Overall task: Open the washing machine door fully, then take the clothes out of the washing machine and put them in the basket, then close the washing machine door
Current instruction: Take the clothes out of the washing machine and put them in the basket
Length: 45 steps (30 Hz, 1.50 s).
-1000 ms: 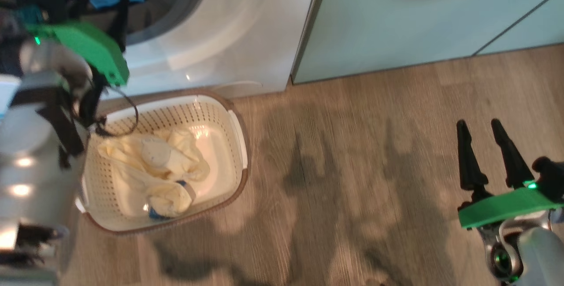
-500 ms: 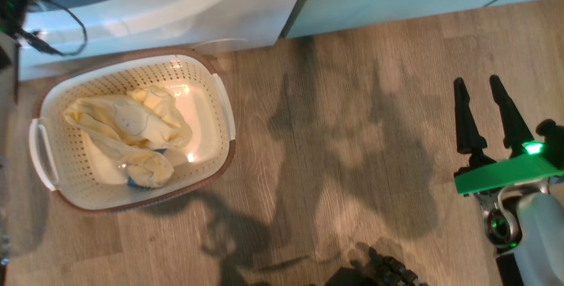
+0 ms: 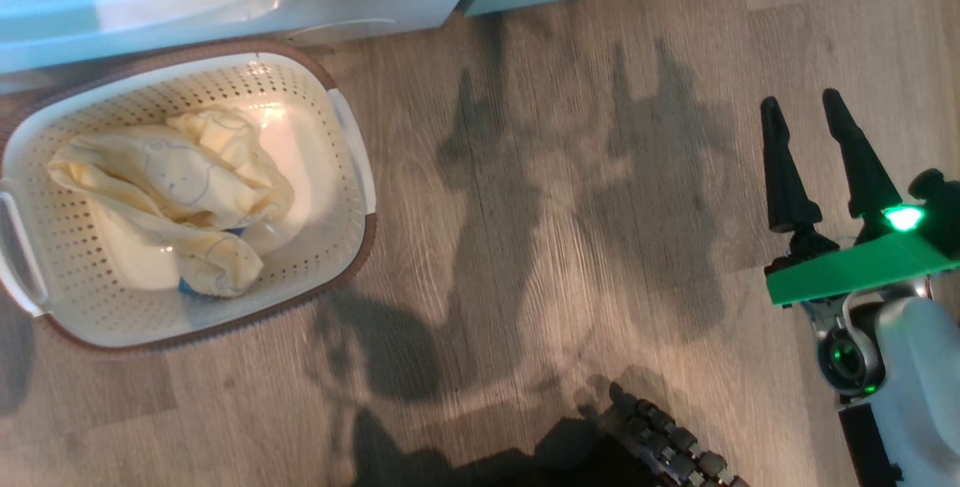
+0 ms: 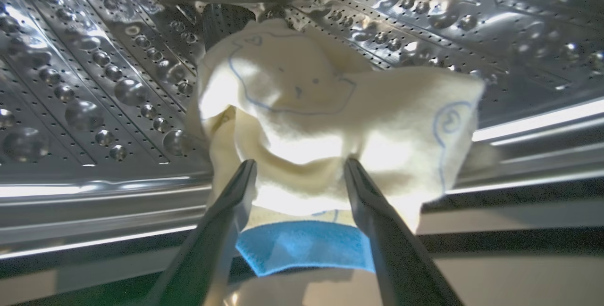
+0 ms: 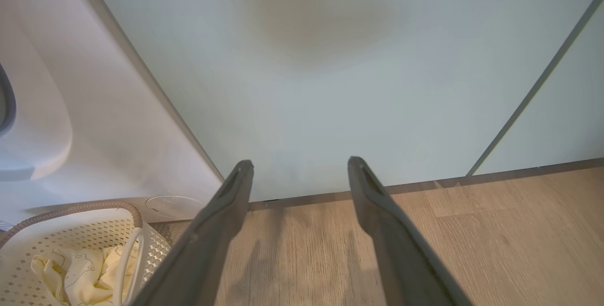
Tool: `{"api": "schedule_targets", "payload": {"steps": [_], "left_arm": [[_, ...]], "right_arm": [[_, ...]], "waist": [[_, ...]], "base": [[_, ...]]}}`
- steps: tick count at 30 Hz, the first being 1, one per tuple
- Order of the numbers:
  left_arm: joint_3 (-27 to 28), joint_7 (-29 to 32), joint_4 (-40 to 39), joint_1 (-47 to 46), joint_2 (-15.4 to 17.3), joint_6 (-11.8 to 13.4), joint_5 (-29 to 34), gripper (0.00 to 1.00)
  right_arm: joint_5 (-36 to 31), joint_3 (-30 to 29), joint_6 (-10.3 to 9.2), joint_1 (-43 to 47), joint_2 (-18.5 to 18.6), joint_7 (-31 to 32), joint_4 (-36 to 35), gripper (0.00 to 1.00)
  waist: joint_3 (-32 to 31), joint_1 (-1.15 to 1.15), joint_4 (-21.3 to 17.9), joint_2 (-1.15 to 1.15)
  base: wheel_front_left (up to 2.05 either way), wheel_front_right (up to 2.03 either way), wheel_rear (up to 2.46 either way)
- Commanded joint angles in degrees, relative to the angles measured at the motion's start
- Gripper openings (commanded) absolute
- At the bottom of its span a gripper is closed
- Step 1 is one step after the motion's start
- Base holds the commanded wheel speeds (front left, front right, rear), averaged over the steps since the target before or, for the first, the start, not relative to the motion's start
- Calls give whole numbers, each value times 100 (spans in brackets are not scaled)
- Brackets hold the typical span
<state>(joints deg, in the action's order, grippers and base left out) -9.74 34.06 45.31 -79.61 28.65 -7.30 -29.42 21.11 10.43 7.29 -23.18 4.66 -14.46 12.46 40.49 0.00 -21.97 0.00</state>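
Dimpled steel drum (image 4: 94, 84) surrounds my left pincer (image 4: 299, 162), spread wide, tips against a cream garment (image 4: 330, 108) not yet gripped. My right pincer (image 3: 801, 100) hangs open and empty over the floor (image 3: 562, 209). Another piece (image 3: 165, 172) lies in the basket (image 3: 75, 269). This garment and closing the door remain.

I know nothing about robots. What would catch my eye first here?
A cream garment with blue trim lies in the shiny steel drum, just before the open left hand. On the wooden floor, a basket holds a second garment; the right hand hangs open farther right.
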Motion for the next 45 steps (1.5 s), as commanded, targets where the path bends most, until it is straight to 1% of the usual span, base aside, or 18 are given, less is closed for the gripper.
{"api": "schedule_targets", "payload": {"steps": [1,5,13,23,24,25,26,31,38,45], "left_arm": [[43,97,-117,-292,339,44,-17,100],[-19,342,103,-585,360,94,5,100],[-199,800,456,-910,367,73,9,100],[-503,1076,574,-998,342,8,-45,100],[-526,1083,578,-996,339,4,-65,83],[-563,1093,575,-986,337,-1,-82,45],[-602,1103,565,-972,337,-5,-107,0],[-748,982,400,-866,354,-16,-353,0],[-924,469,50,-519,495,-17,-867,0],[-1132,-61,-397,17,635,-18,-1424,0]], "right_arm": [[35,99,20,18,-2,-54,-145,100],[51,142,20,-44,-10,-54,-147,100],[67,173,20,-97,-49,-54,-137,100],[91,177,20,-159,-88,-54,-90,100],[93,176,20,-165,-92,-54,-86,100],[95,176,20,-171,-95,-54,-82,100],[96,175,20,-176,-98,-54,-78,100],[82,137,20,-162,-109,-54,-67,100],[58,74,20,-97,-84,-54,-40,100],[16,-8,20,0,-5,-54,-22,100]], "waist": [[94,0,-51,0],[236,0,-98,0],[401,0,-162,0],[443,0,-192,0],[444,0,-194,0],[443,0,-196,0],[439,0,-198,0],[386,0,-182,0],[149,0,-95,0],[-202,0,112,0]], "base": [[0,0,0],[0,0,0],[0,0,0],[0,0,0],[0,0,0],[0,0,0],[0,0,0],[0,0,0],[0,0,0],[0,0,0]]}}
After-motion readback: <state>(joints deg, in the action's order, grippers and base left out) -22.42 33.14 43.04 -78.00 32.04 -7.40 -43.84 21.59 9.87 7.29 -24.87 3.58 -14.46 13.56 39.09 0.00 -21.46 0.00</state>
